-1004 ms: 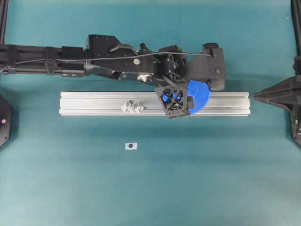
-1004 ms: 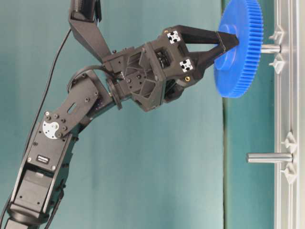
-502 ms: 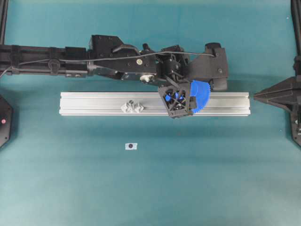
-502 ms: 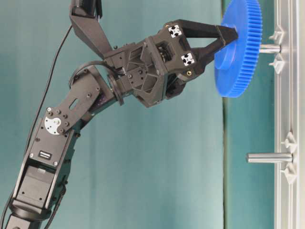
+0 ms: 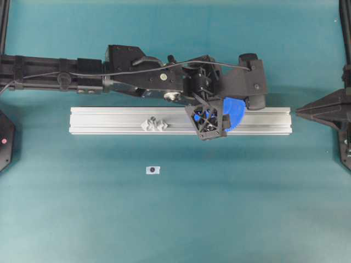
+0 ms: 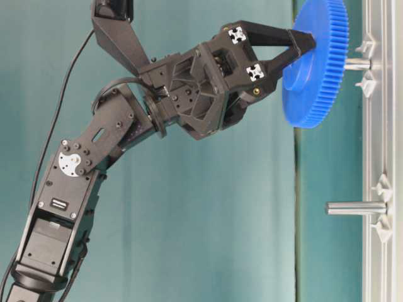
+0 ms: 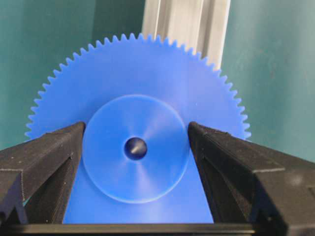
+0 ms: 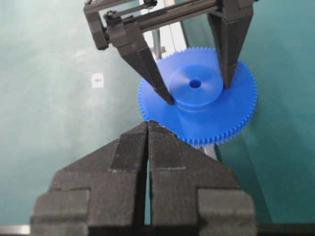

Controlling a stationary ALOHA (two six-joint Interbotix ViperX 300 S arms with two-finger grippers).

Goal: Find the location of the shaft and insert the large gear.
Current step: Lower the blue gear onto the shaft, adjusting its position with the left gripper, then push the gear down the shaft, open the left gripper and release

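Tabletop [image 5: 175,219]: teal, carrying a silver rail [image 5: 109,120].
Left hand [image 7: 135,147]: pinching the large gear [image 7: 138,98] by its hub.
Right hand [image 8: 147,147]: pressed together, right of the rail.
Shaft [image 6: 356,63]: just beyond the gear.
Risk: a tilted gear could miss or jam.

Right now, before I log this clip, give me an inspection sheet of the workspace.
Surface: teal table with an aluminium rail lying across it.
Job's things: large gear held by its hub on the shaft, not seated against the rail.
Clutter: second pin bracket on the rail; small white tag on the table.
Grippers: left gripper clamps the gear's hub, fingers on either side; right gripper shut, empty, parked at the rail's end.
Cables: one black cable along the left arm.
Surroundings: black frame posts at the far corners.
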